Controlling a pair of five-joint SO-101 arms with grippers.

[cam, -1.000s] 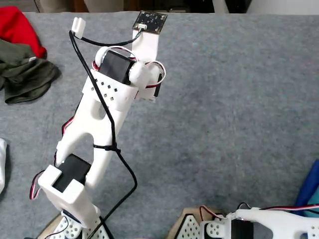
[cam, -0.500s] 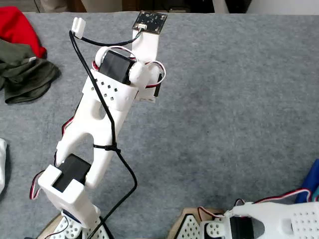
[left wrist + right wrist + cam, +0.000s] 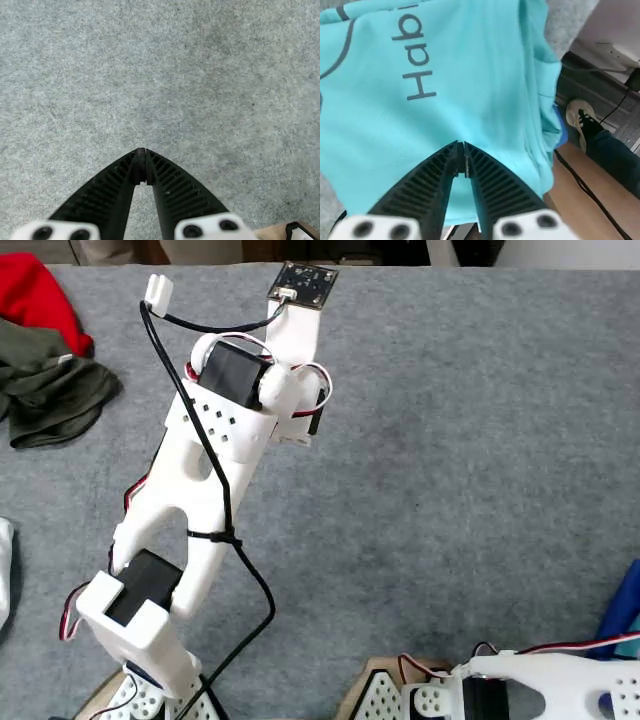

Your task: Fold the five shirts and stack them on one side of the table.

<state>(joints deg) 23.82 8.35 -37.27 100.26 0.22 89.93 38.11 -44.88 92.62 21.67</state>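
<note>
Left gripper: jaws closed tip to tip, nothing between them, hanging over bare grey table cover. The tips do not touch the cover.

Left arm reaches from the near edge toward the far side of the table, left of centre.

Right gripper: jaws pressed together, tips meeting over the turquoise shirt. No fabric visible between them; cannot tell if they touch the cloth. The turquoise shirt lies spread on a blue shirt at the table's right edge.

Right arm sits low at the near right corner.

Olive shirt is crumpled at the far left, touching the red shirt behind it. White garment at the left edge.
</note>
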